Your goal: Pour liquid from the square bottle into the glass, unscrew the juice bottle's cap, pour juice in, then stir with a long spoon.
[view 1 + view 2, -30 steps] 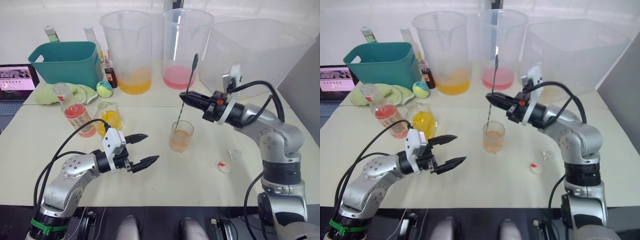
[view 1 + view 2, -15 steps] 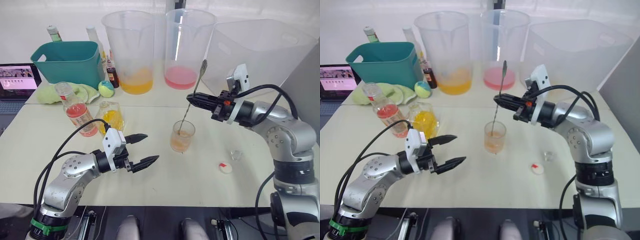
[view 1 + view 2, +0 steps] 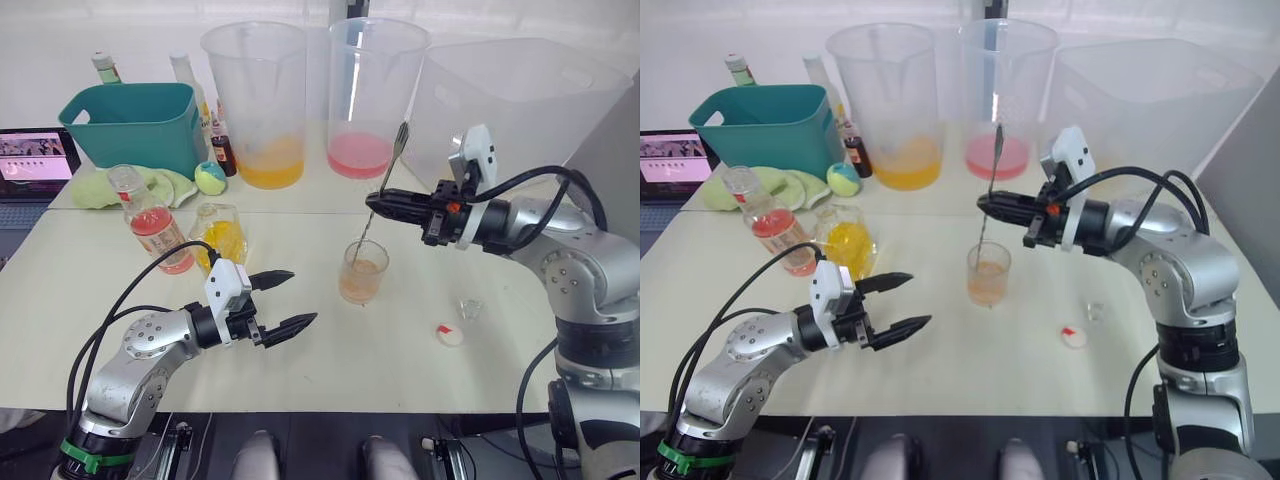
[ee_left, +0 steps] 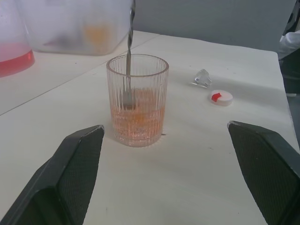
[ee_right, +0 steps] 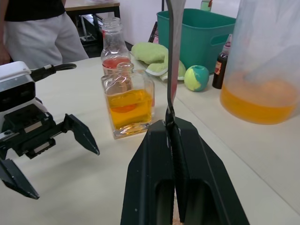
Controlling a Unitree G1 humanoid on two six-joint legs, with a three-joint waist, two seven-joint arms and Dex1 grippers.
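The ribbed glass (image 3: 362, 279) stands mid-table holding orange-pink liquid. My right gripper (image 3: 374, 205) is shut on the long spoon (image 3: 385, 177), whose lower end dips into the glass (image 4: 137, 99) while the handle tilts up and away. My left gripper (image 3: 285, 298) hangs open over the table to the left of the glass, empty. The square bottle (image 3: 221, 236) with yellow liquid stands left of the glass, and the uncapped juice bottle (image 3: 148, 219) stands beside it. The white cap (image 3: 449, 335) with a red mark lies to the right of the glass.
Two tall plastic buckets (image 3: 256, 95) with orange and pink liquid and a big clear tub (image 3: 520, 95) stand at the back. A teal basket (image 3: 130, 122), green cloth, a ball (image 3: 209, 177) and small bottles sit back left. A small clear stopper (image 3: 470, 307) lies near the cap. A person stands beyond the table (image 5: 37, 28).
My right gripper has moved the spoon's handle a little above the glass, from left to right and partway back, its tip staying in the liquid. The left arm has held still.
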